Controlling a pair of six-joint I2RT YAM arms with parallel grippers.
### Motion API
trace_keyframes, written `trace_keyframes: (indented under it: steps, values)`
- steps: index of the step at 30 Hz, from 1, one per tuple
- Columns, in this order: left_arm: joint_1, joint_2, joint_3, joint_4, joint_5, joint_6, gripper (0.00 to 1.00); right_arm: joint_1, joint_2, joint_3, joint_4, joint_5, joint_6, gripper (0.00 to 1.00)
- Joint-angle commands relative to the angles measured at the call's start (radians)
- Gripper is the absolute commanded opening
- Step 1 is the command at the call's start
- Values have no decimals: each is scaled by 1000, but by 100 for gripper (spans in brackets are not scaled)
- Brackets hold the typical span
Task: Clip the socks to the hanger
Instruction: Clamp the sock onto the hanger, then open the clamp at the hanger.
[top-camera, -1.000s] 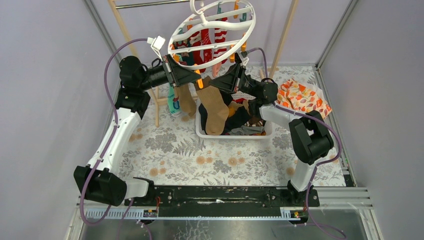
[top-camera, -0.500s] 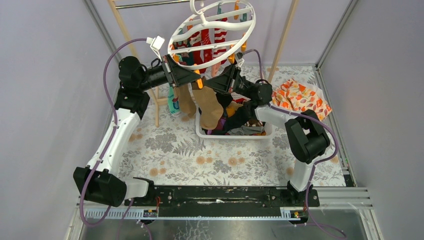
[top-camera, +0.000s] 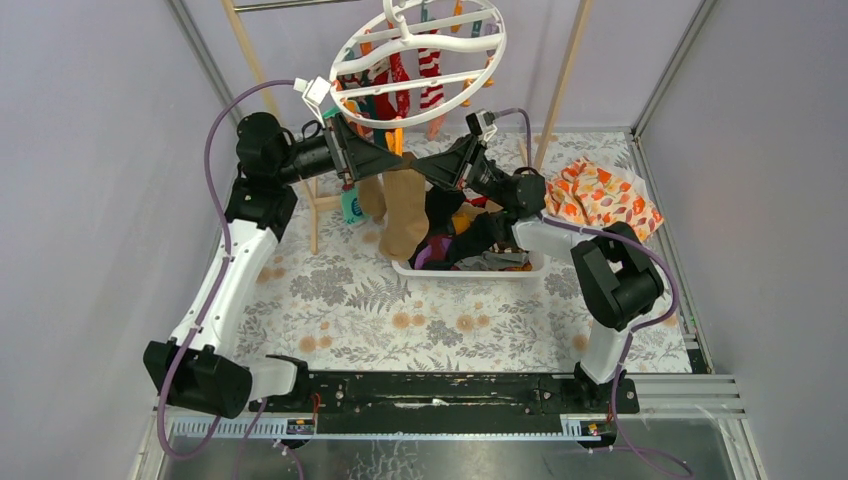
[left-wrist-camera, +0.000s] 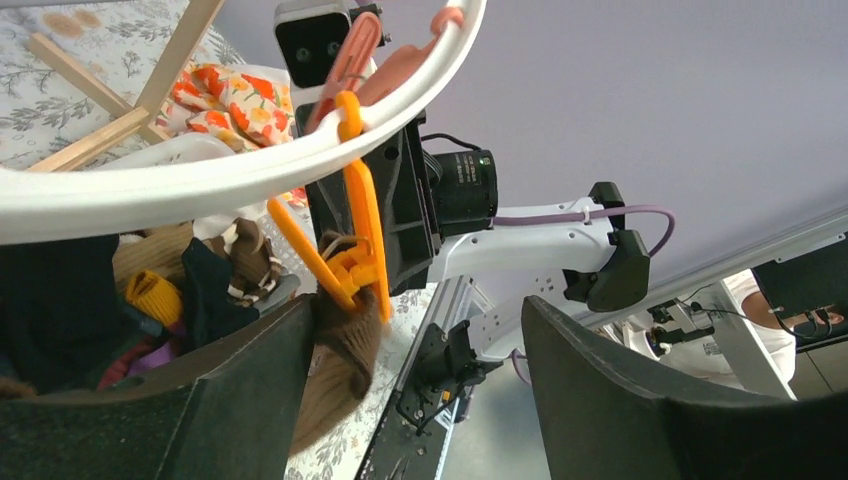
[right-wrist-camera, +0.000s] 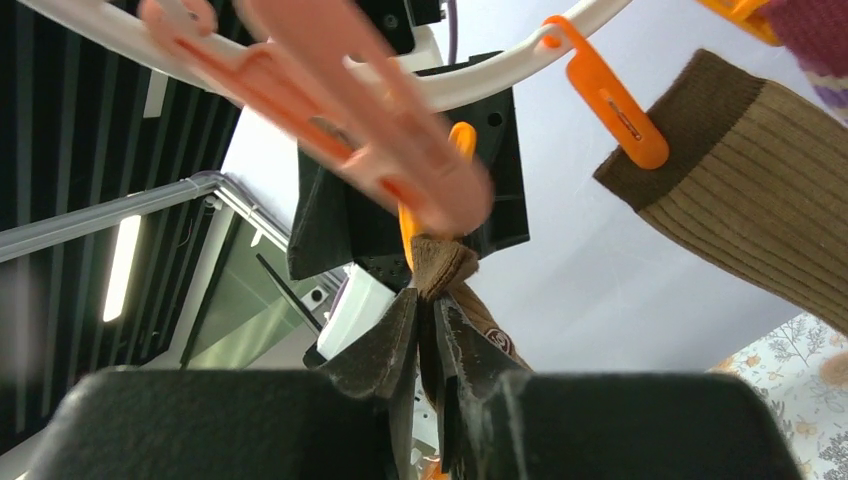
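Note:
The white ring hanger (top-camera: 420, 60) hangs at the back with red-and-white striped socks (top-camera: 430, 70) clipped under it. A tan sock (top-camera: 403, 215) hangs from its front rim between both grippers. In the left wrist view an orange clip (left-wrist-camera: 355, 240) on the hanger rim (left-wrist-camera: 200, 180) bites this sock's cuff (left-wrist-camera: 340, 345). My left gripper (left-wrist-camera: 420, 380) stands open wide around the clip, its fingers off it. My right gripper (right-wrist-camera: 432, 310) pinches the same sock (right-wrist-camera: 440, 265) just below the clip. A second tan sock (right-wrist-camera: 760, 200) hangs from another orange clip (right-wrist-camera: 610, 95).
A white basket (top-camera: 470, 270) of mixed socks stands below the hanger. An orange-and-white patterned cloth (top-camera: 600, 200) lies at the back right. Wooden poles (top-camera: 565, 80) frame the hanger. A blurred pink clip (right-wrist-camera: 370, 130) swings close over my right gripper.
My left gripper has opened and let go of the orange clip, which now grips the tan sock. The hanger has swung back and up. The right gripper stayed in place with the sock.

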Motion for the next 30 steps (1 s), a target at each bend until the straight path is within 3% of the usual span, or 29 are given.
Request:
trace_keyframes:
  steps: [1,5,9,14,18,24,30]
  values:
    - [0,-46,32,-83,20,83,81,18,-56,-6,81,45,-36,18]
    - [2,-75,-16,-116,19,118,82,36,-51,0,80,50,-39,19]
    - [3,-91,-65,-96,33,106,72,55,-51,-5,79,57,-48,22]
    - [3,-83,-64,-96,42,105,40,64,-64,-40,98,74,-56,35]
    - [8,-83,-36,-133,37,130,24,39,-117,-114,80,97,-126,56]
    - [24,-99,-8,-180,49,161,21,-72,-174,-214,115,138,-165,73]
    - [35,-96,12,-208,56,172,20,-94,-131,-106,124,93,-184,81]
